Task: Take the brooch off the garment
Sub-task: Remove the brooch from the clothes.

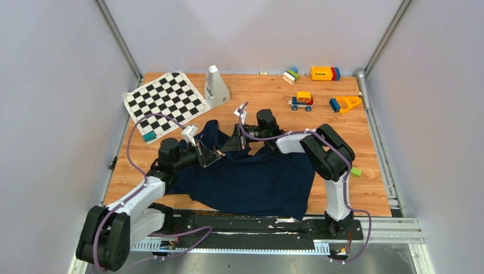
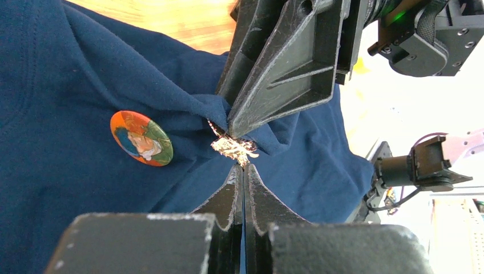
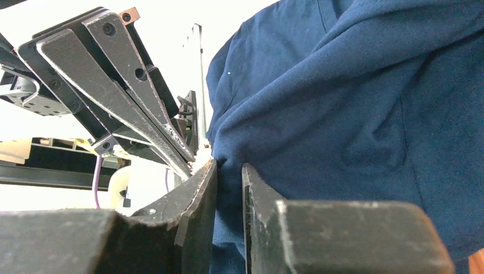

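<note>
The dark navy garment (image 1: 251,182) lies spread across the near middle of the table. A small sparkling gold-and-white brooch (image 2: 233,146) is pinned to a raised fold of the garment (image 2: 68,171). My left gripper (image 2: 244,166) is shut with its tips pinching the brooch's lower edge. Opposite, my right gripper (image 2: 228,123) nips the fold of cloth just above the brooch. In the right wrist view, garment cloth (image 3: 354,114) fills the narrow gap of the right gripper (image 3: 228,165). A round orange-and-green badge (image 2: 141,138) is pinned further left.
A black-and-white chequered mat (image 1: 165,101) lies at the back left, with a teal block (image 1: 149,136) at its near corner. A white wedge-shaped object (image 1: 216,87) stands beside it. A toy car (image 1: 301,101) and blocks (image 1: 325,73) lie back right. A green block (image 1: 356,171) is beside the right arm.
</note>
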Controlling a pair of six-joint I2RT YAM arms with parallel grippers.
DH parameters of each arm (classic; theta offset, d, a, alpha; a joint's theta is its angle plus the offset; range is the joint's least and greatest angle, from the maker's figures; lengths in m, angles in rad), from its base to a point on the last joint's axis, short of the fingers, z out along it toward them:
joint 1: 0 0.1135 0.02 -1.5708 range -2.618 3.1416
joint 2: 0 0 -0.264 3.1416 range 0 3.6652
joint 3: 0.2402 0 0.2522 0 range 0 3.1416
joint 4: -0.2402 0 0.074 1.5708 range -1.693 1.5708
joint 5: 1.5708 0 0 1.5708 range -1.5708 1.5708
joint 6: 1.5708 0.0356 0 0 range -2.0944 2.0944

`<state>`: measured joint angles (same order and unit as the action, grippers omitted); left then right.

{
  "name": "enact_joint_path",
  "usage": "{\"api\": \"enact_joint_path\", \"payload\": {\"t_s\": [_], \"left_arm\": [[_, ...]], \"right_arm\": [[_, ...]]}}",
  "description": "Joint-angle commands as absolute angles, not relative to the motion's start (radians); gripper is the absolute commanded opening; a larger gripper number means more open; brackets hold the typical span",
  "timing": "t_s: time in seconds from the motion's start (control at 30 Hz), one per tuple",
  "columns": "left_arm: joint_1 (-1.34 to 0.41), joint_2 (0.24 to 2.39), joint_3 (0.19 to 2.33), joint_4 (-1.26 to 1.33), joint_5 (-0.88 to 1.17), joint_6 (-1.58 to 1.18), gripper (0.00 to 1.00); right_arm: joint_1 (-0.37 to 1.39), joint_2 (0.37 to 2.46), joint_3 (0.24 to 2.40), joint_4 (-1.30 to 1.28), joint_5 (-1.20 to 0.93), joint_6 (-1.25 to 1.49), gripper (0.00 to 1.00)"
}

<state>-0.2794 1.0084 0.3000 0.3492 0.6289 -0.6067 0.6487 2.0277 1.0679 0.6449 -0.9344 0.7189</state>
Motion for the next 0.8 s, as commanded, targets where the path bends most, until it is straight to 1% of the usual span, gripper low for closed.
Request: {"api": "enact_joint_path", "payload": {"t_s": [0.0, 0.23, 0.3, 0.4, 0.5, 0.53, 0.57, 0.6, 0.63, 0.67, 0.7, 0.73, 0.77], "left_arm": [[-0.283, 0.956, 0.349, 0.375, 0.647, -0.51, 0.0], [-0.288, 0.903, 0.339, 0.396, 0.645, -0.413, 0.0], [-0.288, 0.895, 0.328, 0.403, 0.617, -0.416, 0.0], [-0.288, 0.898, 0.331, 0.352, 0.536, -0.429, 0.0], [-0.286, 0.926, 0.332, 0.319, 0.495, -0.475, 0.0], [-0.287, 0.934, 0.333, 0.315, 0.489, -0.504, 0.0], [-0.286, 0.949, 0.334, 0.301, 0.478, -0.52, 0.04], [-0.286, 0.955, 0.334, 0.287, 0.476, -0.557, 0.12], [-0.285, 0.965, 0.33, 0.288, 0.479, -0.575, 0.16], [-0.285, 0.967, 0.314, 0.302, 0.48, -0.616, 0.26], [-0.285, 0.965, 0.303, 0.315, 0.48, -0.638, 0.31], [-0.285, 0.96, 0.278, 0.346, 0.478, -0.686, 0.4], [-0.285, 0.946, 0.265, 0.362, 0.48, -0.726, 0.44]], "right_arm": [[0.675, 2.024, 1.101, 0.613, -0.922, 0.654, 0.2], [0.694, 2.002, 1.115, 0.54, -0.888, 0.584, 0.18], [0.697, 1.991, 1.108, 0.535, -0.872, 0.568, 0.14], [0.698, 1.96, 1.08, 0.556, -0.845, 0.559, 0.06], [0.698, 1.933, 1.05, 0.576, -0.807, 0.552, 0.0], [0.698, 1.925, 1.04, 0.579, -0.784, 0.55, 0.0], [0.698, 1.918, 1.031, 0.58, -0.763, 0.547, 0.0], [0.698, 1.909, 1.025, 0.579, -0.745, 0.543, 0.0], [0.699, 1.9, 1.015, 0.578, -0.722, 0.54, 0.0], [0.698, 1.89, 1.006, 0.579, -0.699, 0.54, 0.0], [0.699, 1.88, 0.991, 0.582, -0.676, 0.54, 0.0], [0.701, 1.871, 0.983, 0.582, -0.652, 0.539, 0.0], [0.706, 1.862, 0.977, 0.578, -0.624, 0.538, 0.0]]}}
